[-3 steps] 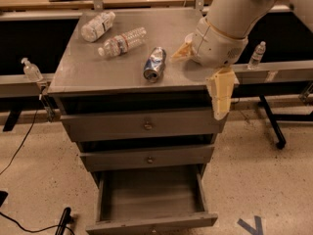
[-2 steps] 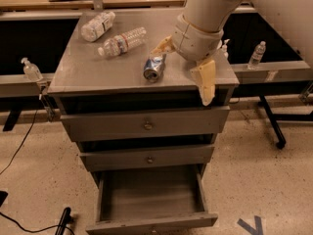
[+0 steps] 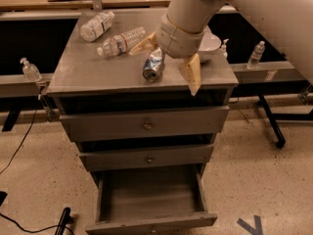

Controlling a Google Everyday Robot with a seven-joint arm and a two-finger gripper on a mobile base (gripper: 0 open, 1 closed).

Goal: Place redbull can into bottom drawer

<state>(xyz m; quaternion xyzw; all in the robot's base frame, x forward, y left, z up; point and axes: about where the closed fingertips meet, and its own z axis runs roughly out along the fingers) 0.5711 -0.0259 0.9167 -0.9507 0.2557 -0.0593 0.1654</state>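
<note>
The redbull can, silver and blue and dented, lies on its side on the grey cabinet top near the front edge. My gripper hangs just above and to the right of the can, open, with one tan finger behind the can and the other finger reaching past the cabinet's front edge. The can lies roughly between the fingers, not held. The bottom drawer is pulled out and open, with nothing visible inside. The two upper drawers are closed.
Two clear plastic water bottles lie on the cabinet top at the back left. A white bowl sits at the right, partly behind my arm. A small bottle and a pump bottle stand on side rails.
My arm and gripper have moved left across the cabinet top, from right of the can to over it. The can has not moved.
</note>
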